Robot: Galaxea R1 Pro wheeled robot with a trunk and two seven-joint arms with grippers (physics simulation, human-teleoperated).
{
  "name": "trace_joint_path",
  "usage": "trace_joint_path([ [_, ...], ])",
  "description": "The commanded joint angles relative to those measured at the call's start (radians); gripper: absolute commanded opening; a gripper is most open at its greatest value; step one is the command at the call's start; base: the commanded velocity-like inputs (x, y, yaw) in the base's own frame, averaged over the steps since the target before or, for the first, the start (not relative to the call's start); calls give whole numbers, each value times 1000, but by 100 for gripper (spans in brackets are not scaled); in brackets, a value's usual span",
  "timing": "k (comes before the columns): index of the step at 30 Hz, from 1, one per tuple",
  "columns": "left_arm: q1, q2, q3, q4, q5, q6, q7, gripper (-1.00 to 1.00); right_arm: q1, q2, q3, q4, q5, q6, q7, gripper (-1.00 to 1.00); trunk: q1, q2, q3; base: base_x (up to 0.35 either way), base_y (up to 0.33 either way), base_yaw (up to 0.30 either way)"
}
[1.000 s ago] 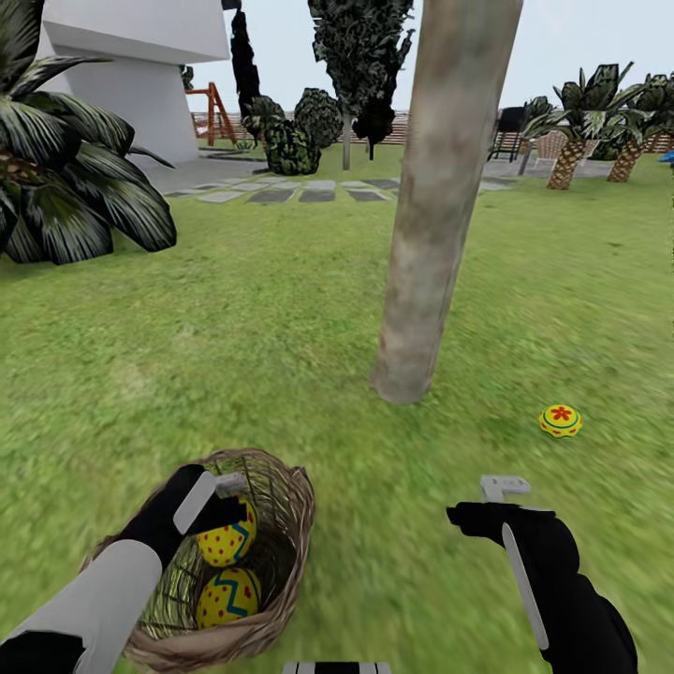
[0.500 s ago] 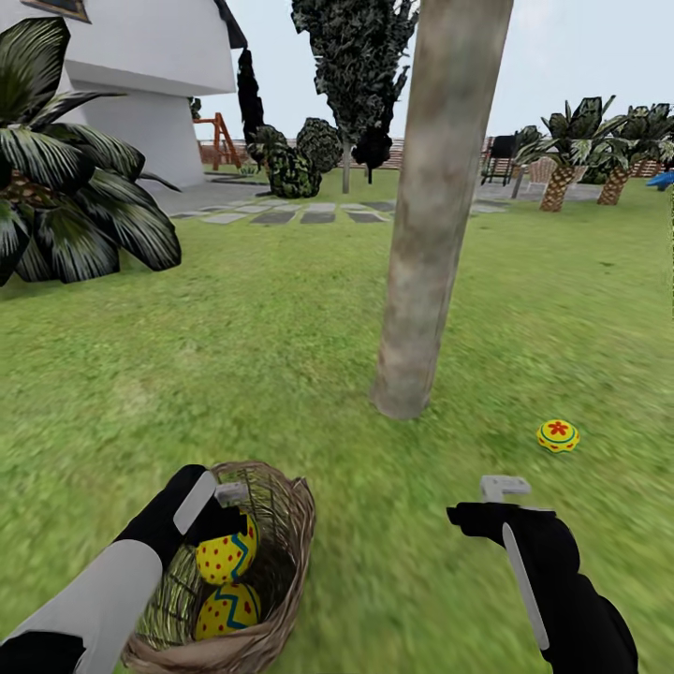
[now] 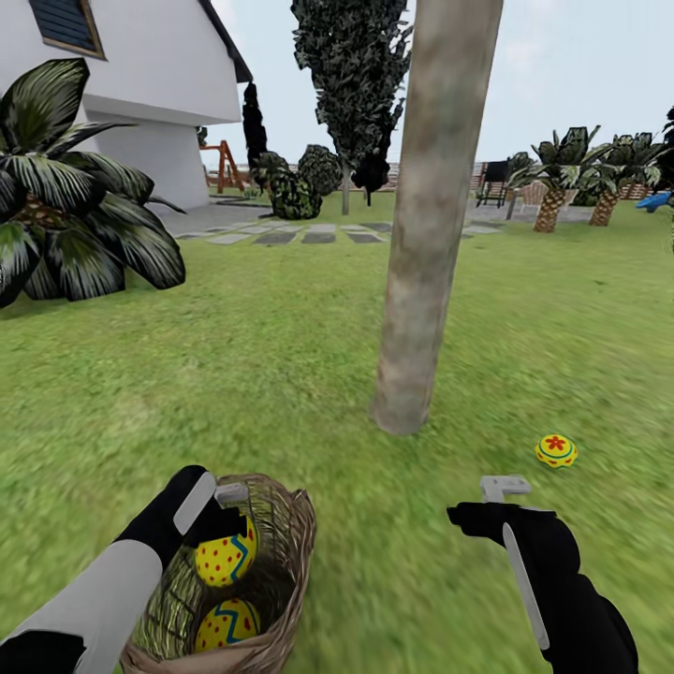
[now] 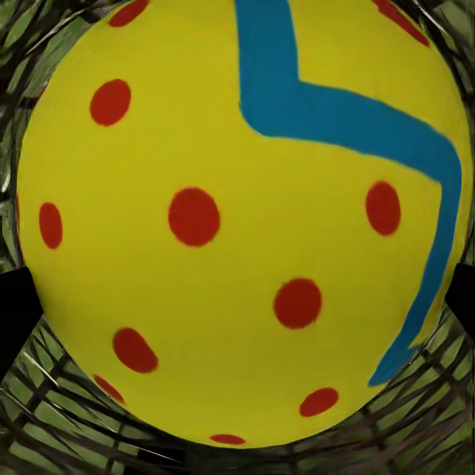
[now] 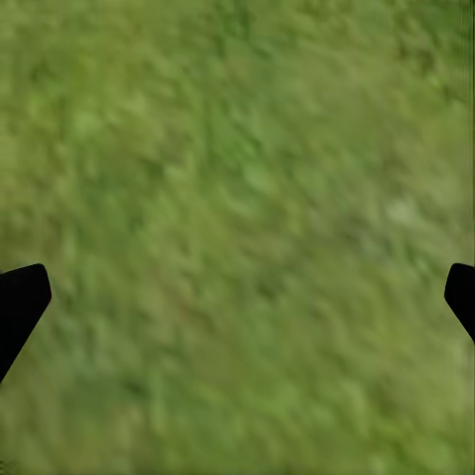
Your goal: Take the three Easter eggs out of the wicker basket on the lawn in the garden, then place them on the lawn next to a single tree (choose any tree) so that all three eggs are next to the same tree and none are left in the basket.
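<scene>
My left gripper [image 3: 223, 520] reaches into the brown wicker basket [image 3: 292, 534] and is shut on a yellow Easter egg [image 3: 225, 554] with red dots and a blue zigzag. In the left wrist view that egg [image 4: 237, 218] sits between dark fingertips [image 4: 12, 307]. A second egg [image 3: 227, 622] lies deeper in the basket. The third egg [image 3: 556, 450] rests on the lawn [image 3: 281, 356], right of the grey-brown tree trunk [image 3: 421, 281]. My right gripper [image 3: 501, 501] hovers open over bare grass [image 5: 237, 198], nearer me than that egg.
A large dark-leaved palm bush [image 3: 75, 215] stands at the left, in front of the white house [image 3: 140, 94]. Grey stepping stones [image 3: 300, 234], dark bushes and short palms [image 3: 552, 178] lie far behind the tree. Open grass surrounds the trunk.
The whole view has shifted downward, so the camera has moved. Relative to the basket and the lower egg, my left gripper and its held egg now sit slightly higher.
</scene>
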Motion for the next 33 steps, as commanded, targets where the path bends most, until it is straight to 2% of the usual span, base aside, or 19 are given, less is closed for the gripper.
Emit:
trace_joint_path([
  [1,0,1,-7,-1,10,2,8,-100,-1,1,-1,-1,10,4,7,100,-1,0,3,0,0,0],
  [3,0,1,-7,0,10,2,8,-100,-1,1,-1,-1,10,4,7,100,-2,0,11,0,0,0],
  [12,0,1,-7,-6,11,2,8,-100,-1,1,-1,-1,10,4,7,100,-2,0,11,-6,0,0],
  [33,1,1,-7,-11,8,2,8,-100,-1,0,-1,-1,10,4,7,100,-2,0,11,-86,0,0],
])
